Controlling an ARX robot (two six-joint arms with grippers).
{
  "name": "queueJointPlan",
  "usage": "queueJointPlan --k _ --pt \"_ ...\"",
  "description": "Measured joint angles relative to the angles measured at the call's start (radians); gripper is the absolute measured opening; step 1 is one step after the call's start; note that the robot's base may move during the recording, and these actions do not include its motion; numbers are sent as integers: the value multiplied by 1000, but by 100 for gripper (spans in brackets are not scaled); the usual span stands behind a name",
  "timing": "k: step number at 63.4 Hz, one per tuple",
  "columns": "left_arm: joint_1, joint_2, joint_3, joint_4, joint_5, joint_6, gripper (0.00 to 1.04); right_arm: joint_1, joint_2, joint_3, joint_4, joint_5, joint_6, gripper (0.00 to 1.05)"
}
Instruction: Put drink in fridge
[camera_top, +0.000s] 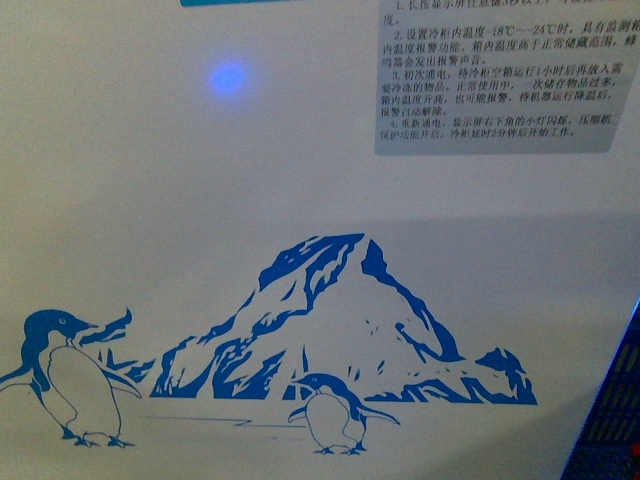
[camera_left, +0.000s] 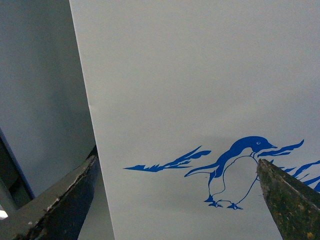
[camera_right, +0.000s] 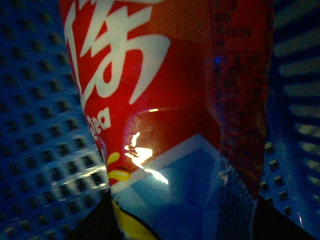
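- Jaws: those of the left gripper (camera_left: 176, 161) stand wide apart with nothing between them, facing the white fridge (camera_top: 200, 200). Those of the right gripper (camera_right: 182, 200) show only as dark shapes either side of the drink (camera_right: 165, 90), and I cannot tell whether they pinch it.
- Step in hand, as I judge it: getting a sure hold on the drink where it sits in the blue crate (camera_right: 35, 100).
- To do it well: close squarely on the bottle's body, firmly but without crushing the soft plastic. Lift straight up until it is clear of the crate walls, and keep it upright. The free left gripper is the one to work the lid.
- Fridge: one. Its front panel fills the front view; the lid and inside are out of sight.
- Crate: one, perforated, around the drink.
- Drink: one, red label close to the right wrist camera, inside the crate and not yet in the fridge.
- On the panel: one mountain (camera_top: 350, 310), one notice (camera_top: 495, 75), two penguins (camera_top: 70, 385).
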Motion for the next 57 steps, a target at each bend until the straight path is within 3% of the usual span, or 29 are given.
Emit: queueJointPlan --k 22,41,57 --pt "0 0 0 0 0 0 97 81 -571 -292 23 -119 -14 40" --pt "0 0 0 0 0 0 97 106 -1244 -506 -155 -142 -19 40" --pt "0 0 0 0 0 0 97 161 -1752 -572 -372 -93 11 40"
